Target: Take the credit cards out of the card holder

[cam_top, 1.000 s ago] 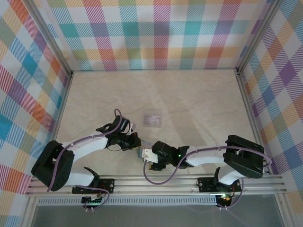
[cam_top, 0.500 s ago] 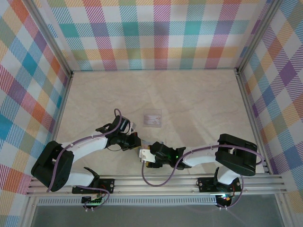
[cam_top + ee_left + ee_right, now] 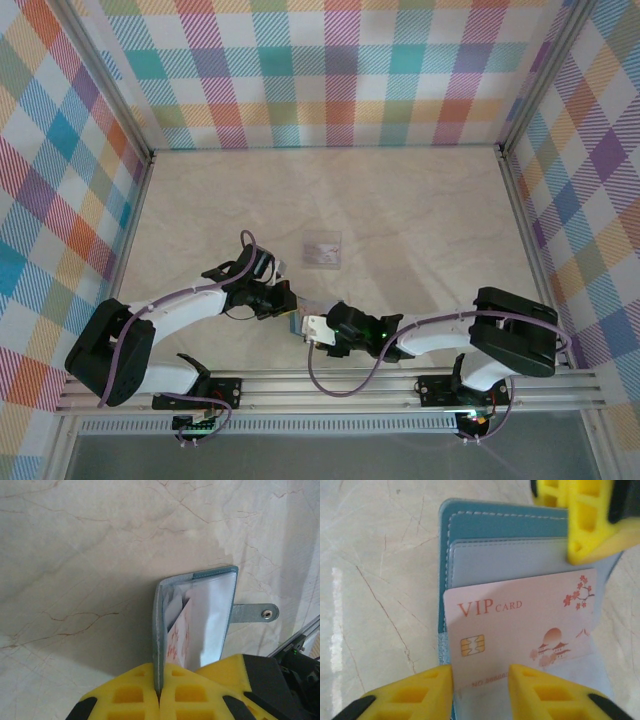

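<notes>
The teal card holder (image 3: 197, 575) hangs open, and my left gripper (image 3: 159, 692) is shut on the edge of its left flap. Its clasp tab (image 3: 255, 613) sticks out to the right. In the right wrist view a pale credit card (image 3: 520, 625) printed "VIP CARD" sticks halfway out of the holder's (image 3: 505, 522) slate-blue pocket. My right gripper (image 3: 480, 682) is open, its yellow fingers (image 3: 422, 692) straddling the card's near edge with a clear gap. From above, both grippers (image 3: 288, 305) (image 3: 312, 328) meet at the holder (image 3: 298, 319) near the table's front.
Another pale credit card (image 3: 322, 250) lies in a clear square tray on the marble table (image 3: 420, 220), just beyond the grippers. Checkered walls close in the left, back and right sides. The left gripper's yellow finger (image 3: 587, 520) shows at the top right of the right wrist view.
The right gripper's jaws have narrowed around the card's near edge, and its arm shifted slightly. The left gripper has held still, shut on the holder.
</notes>
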Controlling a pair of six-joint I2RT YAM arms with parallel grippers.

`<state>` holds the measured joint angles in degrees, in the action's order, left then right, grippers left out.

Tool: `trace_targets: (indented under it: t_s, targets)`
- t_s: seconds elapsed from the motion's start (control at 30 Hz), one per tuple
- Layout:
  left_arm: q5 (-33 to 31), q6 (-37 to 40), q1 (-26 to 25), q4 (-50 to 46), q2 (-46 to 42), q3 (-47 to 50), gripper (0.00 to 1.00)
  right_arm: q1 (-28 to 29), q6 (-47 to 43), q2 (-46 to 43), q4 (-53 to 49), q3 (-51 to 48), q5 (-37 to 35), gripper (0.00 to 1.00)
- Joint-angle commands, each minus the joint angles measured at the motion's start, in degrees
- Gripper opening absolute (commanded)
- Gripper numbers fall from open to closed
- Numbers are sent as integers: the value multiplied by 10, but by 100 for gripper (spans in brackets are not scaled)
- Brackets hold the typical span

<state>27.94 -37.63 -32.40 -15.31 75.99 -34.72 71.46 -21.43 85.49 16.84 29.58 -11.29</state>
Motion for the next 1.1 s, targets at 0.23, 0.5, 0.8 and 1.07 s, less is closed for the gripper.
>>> trace_targets:
  t_s: [0.23, 0.5, 0.8, 1.07]
  targets:
    - [-9, 12, -2, -27, -18, -10, 4, 7, 31, -59, 4, -26, -23, 22]
    - [-16, 33, -2, -51, -20, -20, 4, 8, 39, -26, -8, -10, 23, 57]
    - [-46, 59, -9, -127, -38, -60, 4, 8, 16, 50, 56, 22, -3, 77]
    - [-68, 62, -23, -154, -29, -80, 4, 8, 11, 61, 117, 28, -31, 86]
